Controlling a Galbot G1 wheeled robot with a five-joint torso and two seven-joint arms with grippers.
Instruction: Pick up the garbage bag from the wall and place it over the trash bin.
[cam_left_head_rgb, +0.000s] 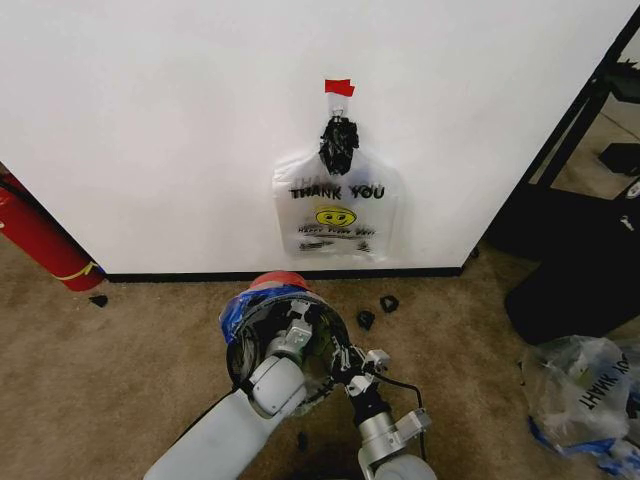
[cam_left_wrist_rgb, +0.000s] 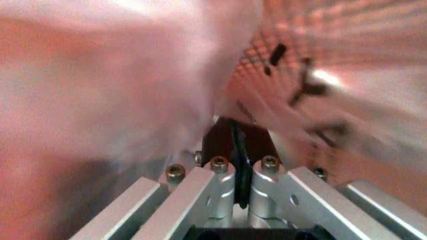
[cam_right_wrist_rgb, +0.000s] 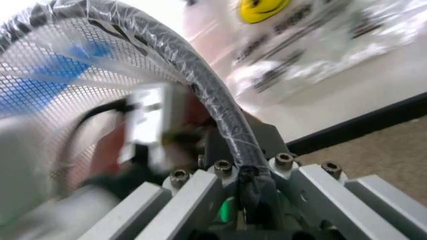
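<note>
The trash bin (cam_left_head_rgb: 262, 283), red with a black rim, stands on the carpet just in front of the wall (cam_left_head_rgb: 150, 130). The garbage bag (cam_left_head_rgb: 237, 312), thin film with blue patches, is draped over its rim. My left gripper (cam_left_head_rgb: 296, 332) reaches down inside the bin. Its fingers (cam_left_wrist_rgb: 220, 172) are shut, with pink film and red mesh all around them. My right gripper (cam_left_head_rgb: 351, 362) is at the bin's near right rim. It (cam_right_wrist_rgb: 251, 174) is shut on the film-covered black rim (cam_right_wrist_rgb: 200, 75). The left gripper (cam_right_wrist_rgb: 148, 125) appears blurred inside the bin.
A white THANK YOU bag (cam_left_head_rgb: 336, 212) with a smiley hangs on the wall under red tape (cam_left_head_rgb: 339, 87). A red cylinder (cam_left_head_rgb: 40, 240) leans at the left. Black scraps (cam_left_head_rgb: 376, 310) lie on the carpet. A clear lettered bag (cam_left_head_rgb: 585, 395) and a black stand (cam_left_head_rgb: 575, 240) are at the right.
</note>
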